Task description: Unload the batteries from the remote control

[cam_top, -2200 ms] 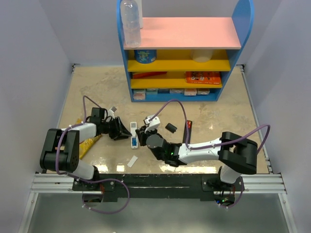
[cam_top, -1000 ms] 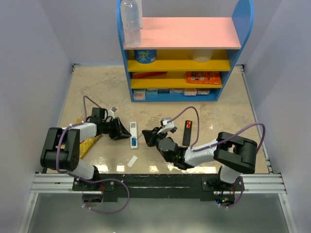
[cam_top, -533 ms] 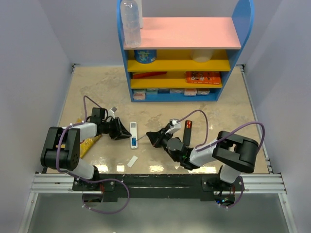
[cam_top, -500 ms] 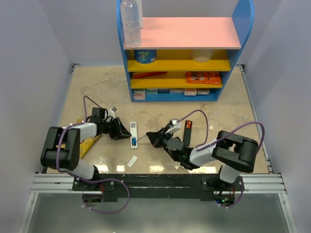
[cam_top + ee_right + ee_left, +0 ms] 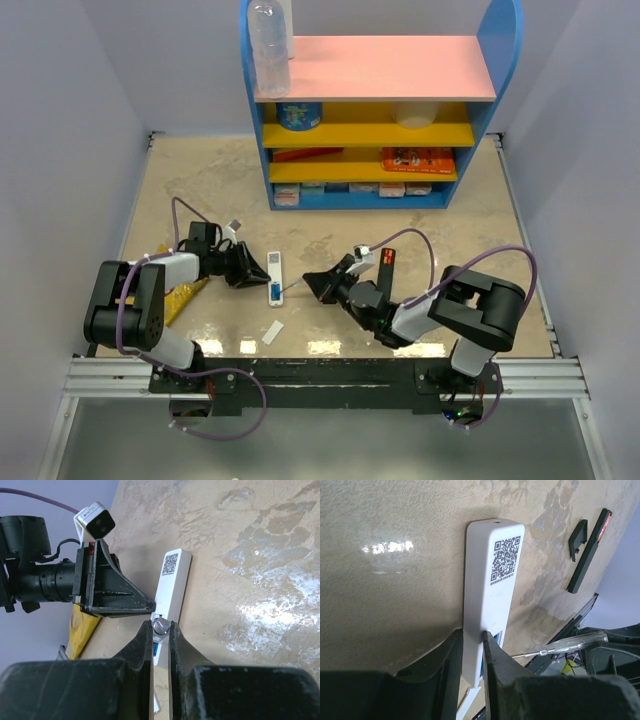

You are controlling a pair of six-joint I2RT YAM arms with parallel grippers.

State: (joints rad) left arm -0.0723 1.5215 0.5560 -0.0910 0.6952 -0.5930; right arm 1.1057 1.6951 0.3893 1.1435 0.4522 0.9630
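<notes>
You have 1 table (image 5: 440, 215), mottled beige, with 1 blue shelf unit (image 5: 508, 60) at its far side. The unit has 1 pink top board and 2 yellow shelves below it. 1 clear bottle (image 5: 269, 45) stands on the pink board at its left end.

Your 2 arms both reach in toward the middle of the near half. The left gripper (image 5: 472, 637) comes in from the left, and its jaws are clamped on the long side of the white remote (image 5: 495, 590). The right gripper (image 5: 160, 626) faces it from the right, jaws pressed together on 1 thin stick (image 5: 565, 644) whose tip points at the remote's near end.

There are 2 remotes. The white one lies face down between the grippers, with 1 QR label showing on its back. The 1 black remote (image 5: 385, 272), with a red end, lies well to its right. 1 yellow packet (image 5: 183, 294) lies under the left arm.

In the left wrist view, 1 small black cover (image 5: 577, 539) sits just beside the black remote. 1 small white flat piece (image 5: 272, 331) lies on the table nearer you than the white remote.

The batteries (image 5: 273, 291) sit in the white remote's open near end. Only 1 blue patch shows, so you cannot count the cells.
</notes>
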